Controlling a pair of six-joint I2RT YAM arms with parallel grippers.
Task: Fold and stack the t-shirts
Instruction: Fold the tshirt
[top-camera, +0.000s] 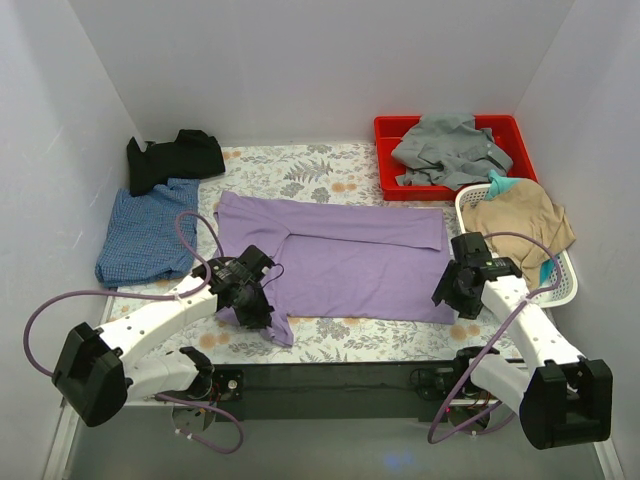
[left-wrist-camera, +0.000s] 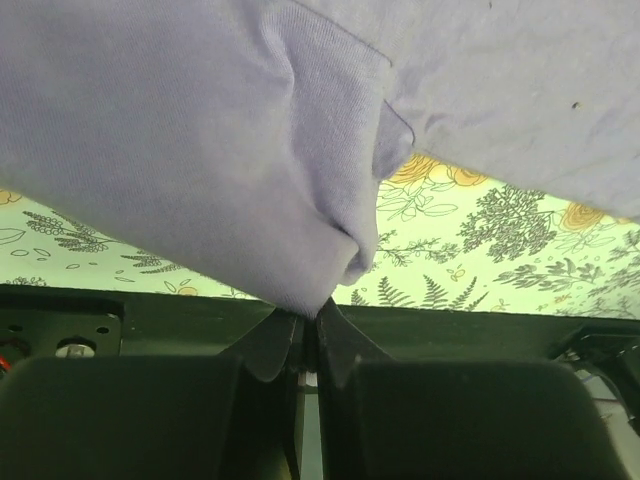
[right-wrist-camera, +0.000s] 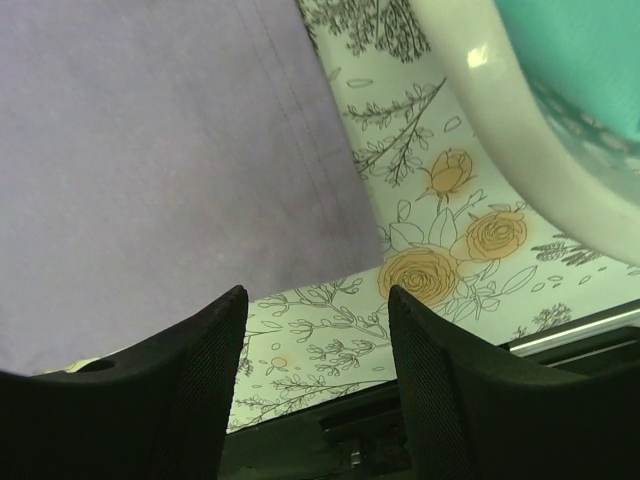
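pinching lilac t-shirt (top-camera: 350, 262) in left gripper (left-wrist-camera: 308, 328), right gripper (right-wrist-camera: 318, 300) spread, floral tablecloth (top-camera: 300, 172), white walls (top-camera: 320, 70)

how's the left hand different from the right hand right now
The left hand is shut, pinching a fold of the purple t-shirt; the right hand is open and holds nothing. The left hand is at the shirt's near left corner; the right hand is at its near right corner, beside the white basket. Both are at the near edge of the same shirt, over the floral table cover.
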